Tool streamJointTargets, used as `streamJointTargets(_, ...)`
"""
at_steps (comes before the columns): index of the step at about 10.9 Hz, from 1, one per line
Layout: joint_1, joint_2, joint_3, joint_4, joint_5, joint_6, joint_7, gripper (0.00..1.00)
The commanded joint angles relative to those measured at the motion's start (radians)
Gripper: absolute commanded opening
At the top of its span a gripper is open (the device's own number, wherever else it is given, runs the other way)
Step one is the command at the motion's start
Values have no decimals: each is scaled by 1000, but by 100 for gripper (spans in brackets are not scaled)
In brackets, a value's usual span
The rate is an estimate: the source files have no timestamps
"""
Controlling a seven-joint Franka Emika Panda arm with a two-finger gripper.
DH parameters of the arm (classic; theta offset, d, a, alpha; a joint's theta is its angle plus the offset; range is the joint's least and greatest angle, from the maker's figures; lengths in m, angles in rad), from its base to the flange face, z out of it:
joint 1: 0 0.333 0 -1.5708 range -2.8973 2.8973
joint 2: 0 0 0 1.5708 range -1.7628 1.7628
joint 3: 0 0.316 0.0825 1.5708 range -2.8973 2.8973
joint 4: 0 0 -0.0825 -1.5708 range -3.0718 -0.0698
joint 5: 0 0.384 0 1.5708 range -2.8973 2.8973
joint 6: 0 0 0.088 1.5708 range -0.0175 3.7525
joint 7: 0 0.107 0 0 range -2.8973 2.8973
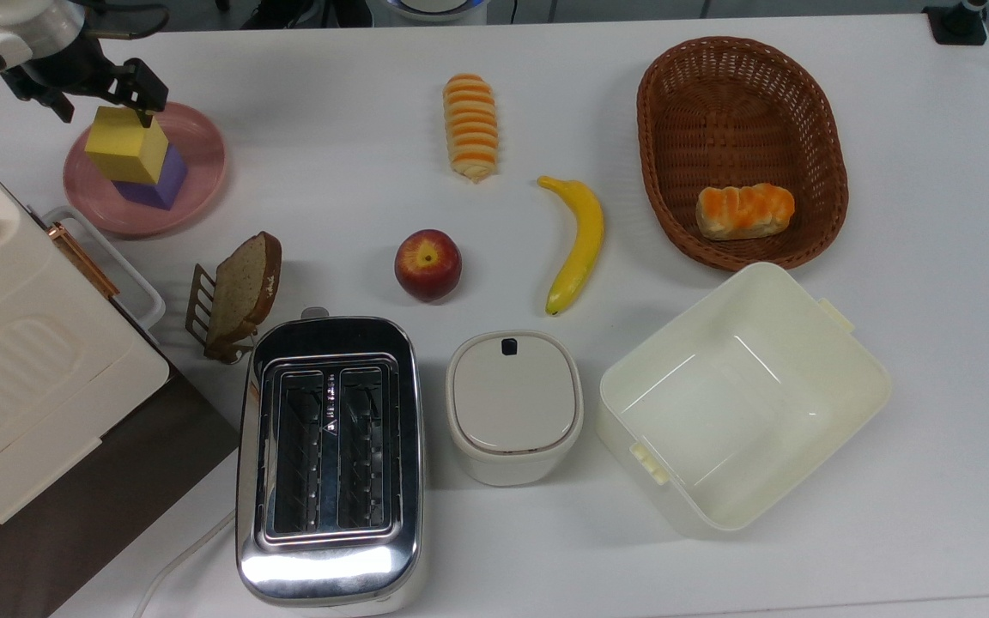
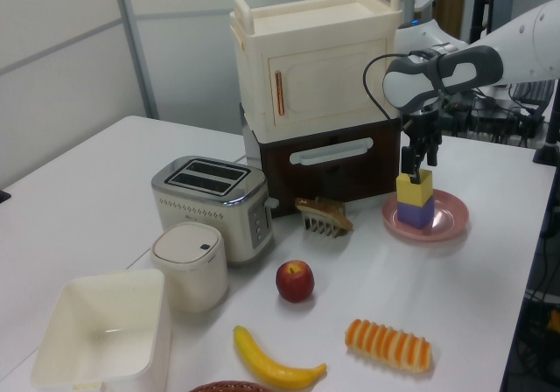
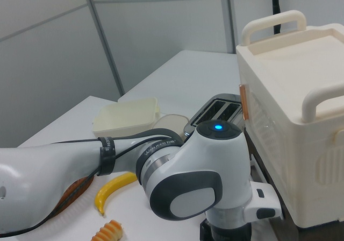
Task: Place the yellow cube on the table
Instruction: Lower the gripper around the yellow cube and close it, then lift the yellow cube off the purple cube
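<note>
The large white smooth rectangular worktop (image 1: 340, 146) carries everything, and the round pink plate (image 1: 194, 176) near its far corner in the top view serves as the landmark. On that plate stands a matte purple cube (image 1: 155, 178), and squarely on top of it sits the plain matte yellow foam-like cube (image 1: 125, 143), not yet on the worktop itself. The black two-finger pincer (image 2: 419, 162) hangs directly above the plate, its fingers spread wide open and straddling the yellow cube's upper part; whether the pads already touch cannot be told. To do this step well, the fingers should probably sink a little lower on the yellow cube, stay clear of the purple one, close evenly on opposite flat faces, then lift straight up before moving off the plate toward bare worktop beside it.
</note>
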Motion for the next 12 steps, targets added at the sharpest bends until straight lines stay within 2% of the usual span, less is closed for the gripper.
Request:
streamJointTargets(1, -5, -19, -5, 44, 14, -77, 5, 100)
streamJointTargets(7, 5, -7, 0, 17, 36, -74, 31, 100)
streamJointTargets(11, 17, 40, 2, 13, 44, -33, 35, 100)
streamJointTargets(12, 15, 44, 0, 15, 44, -7, 29, 69)
